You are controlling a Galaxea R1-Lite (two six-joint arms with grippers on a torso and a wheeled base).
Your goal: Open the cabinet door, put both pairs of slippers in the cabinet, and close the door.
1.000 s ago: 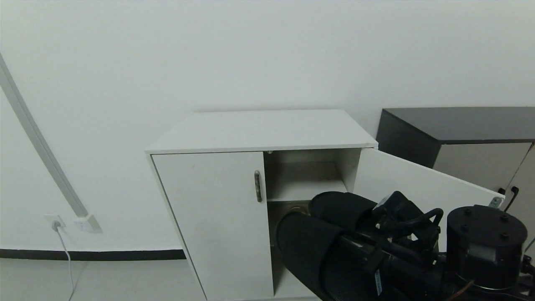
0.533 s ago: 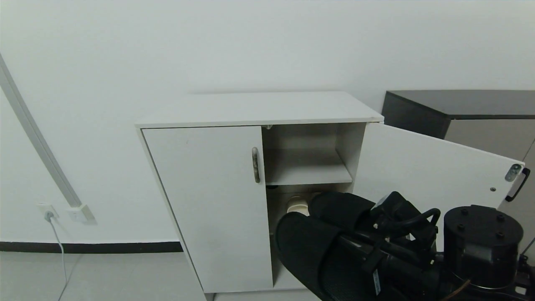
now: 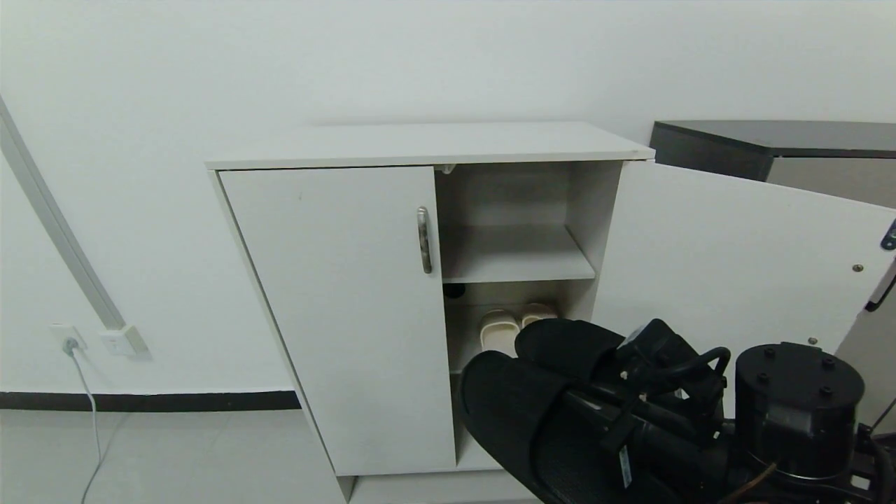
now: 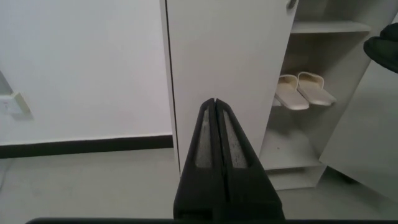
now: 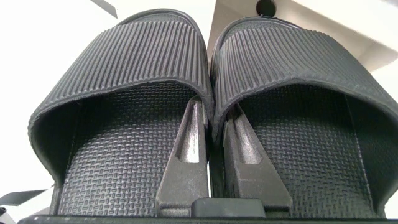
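The white cabinet (image 3: 420, 143) stands against the wall with its right door (image 3: 735, 252) swung open and its left door (image 3: 336, 308) shut. A pair of beige slippers (image 3: 511, 325) lies side by side on a lower shelf inside, also seen in the left wrist view (image 4: 303, 90). My right gripper (image 5: 216, 109) is shut on the pair of black slippers (image 5: 205, 106), pinching their inner edges together. They hang toes forward just in front of the open compartment (image 3: 532, 406). My left gripper (image 4: 214, 102) is shut with nothing in it, low before the left door.
A black cabinet (image 3: 770, 140) stands right of the open door. A wall socket with a cable (image 3: 66, 343) and a slanted conduit (image 3: 49, 217) are at the left. Bare floor (image 3: 175, 455) lies before the left door.
The head camera has sunk, so the cabinet sits higher in the picture and the beige slippers inside have come into view. The black slippers stay held in the right gripper.
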